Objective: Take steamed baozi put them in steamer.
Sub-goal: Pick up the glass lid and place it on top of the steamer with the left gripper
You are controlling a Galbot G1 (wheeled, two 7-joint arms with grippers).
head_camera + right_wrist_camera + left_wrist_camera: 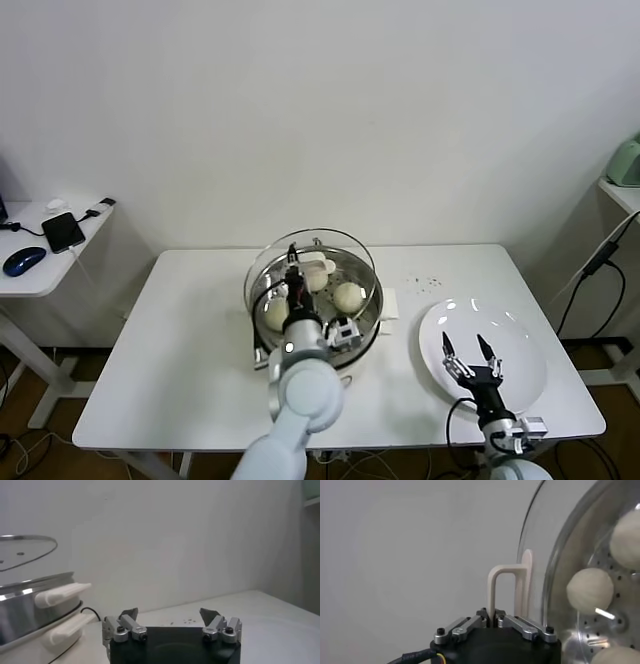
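On top of the white table (190,340), near its middle, stands the shiny steamer (362,318) with its white side handle (60,594). Just to the right of the steamer lies the big white plate (520,345). Over the steamer, tipped up and held clear of the rim, hangs the glass lid (355,250). Reaching up over the steamer's near side: the left arm, bent, with the left gripper (492,617) shut tight on the lid's cream handle (507,587). Well to the right of the steamer, low over the plate: the right gripper (472,352), fingers spread wide, holding nothing. Inside the steamer, on the tray with little holes, sit three steamed baozi (348,296) in plain sight, round and cream-white, just behind the lid from the left gripper, not touching it. Far left of the steamer, on a small side table (40,280): a phone (63,231) and a blue mouse (22,260).
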